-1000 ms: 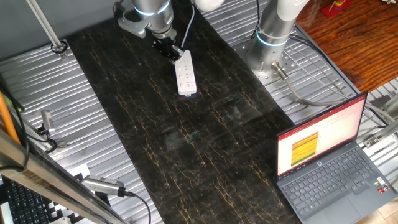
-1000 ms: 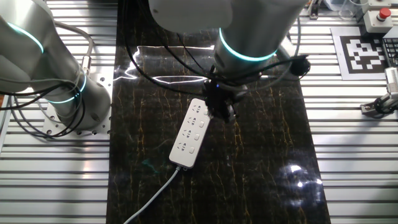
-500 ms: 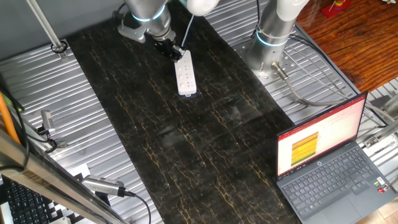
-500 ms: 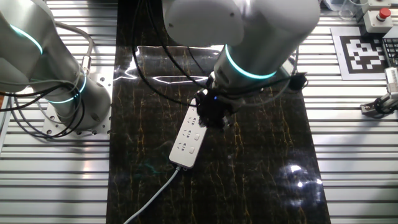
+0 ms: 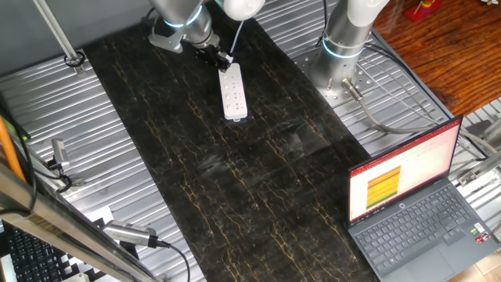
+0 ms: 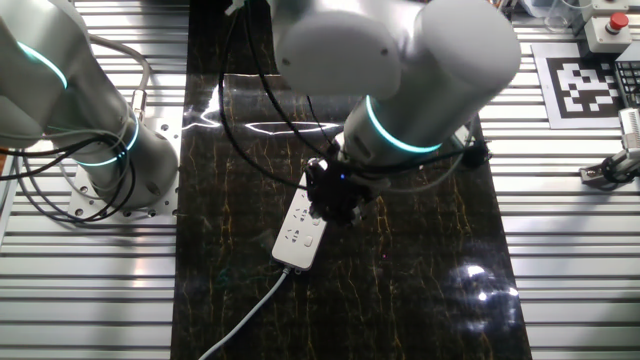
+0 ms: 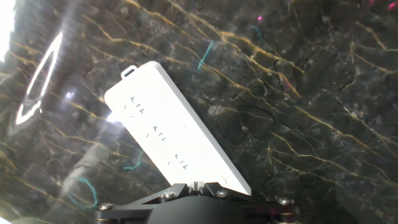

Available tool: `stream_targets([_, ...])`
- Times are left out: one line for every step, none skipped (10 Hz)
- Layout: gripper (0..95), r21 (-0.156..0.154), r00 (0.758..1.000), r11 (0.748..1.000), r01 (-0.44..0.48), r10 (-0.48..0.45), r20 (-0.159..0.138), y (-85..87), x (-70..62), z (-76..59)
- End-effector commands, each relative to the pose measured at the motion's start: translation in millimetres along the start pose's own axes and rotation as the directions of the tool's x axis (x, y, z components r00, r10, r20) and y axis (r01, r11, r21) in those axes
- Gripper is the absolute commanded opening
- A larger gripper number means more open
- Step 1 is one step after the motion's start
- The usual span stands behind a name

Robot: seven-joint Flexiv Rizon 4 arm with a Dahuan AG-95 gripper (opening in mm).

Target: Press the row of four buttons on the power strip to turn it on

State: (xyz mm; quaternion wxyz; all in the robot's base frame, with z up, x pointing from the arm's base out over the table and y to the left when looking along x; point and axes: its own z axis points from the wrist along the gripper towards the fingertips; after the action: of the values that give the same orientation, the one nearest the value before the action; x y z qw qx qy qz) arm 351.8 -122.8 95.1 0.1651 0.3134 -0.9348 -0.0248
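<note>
Our gripper (image 6: pixel 335 200) hovers over the power strip (image 5: pixel 233 94) lying on the dark tabletop (image 5: pixel 258 180); finger spacing we cannot tell. We should descend squarely onto each button, light pressure, without shoving the strip

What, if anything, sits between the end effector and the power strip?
Nothing visible does. The end effector is directly over the power strip near its mid length, and the hand view shows the strip's white face bare on the dark mat. No view settles whether it is touching.
</note>
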Motion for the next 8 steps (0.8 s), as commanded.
stream_targets([0.0, -0.001, 1.000, 1.000, -0.004, 0.004, -0.002, -0.9, 0.0, 5.6])
stream_targets([0.0, -0.001, 1.000, 1.000, -0.002, 0.002, -0.003, -0.4, 0.3, 8.3])
stream_targets([0.0, -0.001, 1.000, 1.000, 0.001, -0.001, -0.004, -0.3, 0.3, 9.7])
stream_targets([0.0, -0.001, 1.000, 1.000, 0.006, -0.006, -0.005, -0.7, 0.3, 11.8])
stream_targets([0.0, -0.001, 1.000, 1.000, 0.008, -0.008, -0.006, -1.1, 0.4, 13.0])
stream_targets([0.0, 0.000, 1.000, 1.000, 0.009, -0.009, -0.007, -1.5, 0.5, 15.0])
stream_targets([0.0, -0.001, 1.000, 1.000, 0.008, -0.008, -0.010, -1.5, 0.8, 16.1])
stream_targets([0.0, 0.000, 1.000, 1.000, 0.006, -0.006, -0.012, -1.6, 1.5, 16.0])
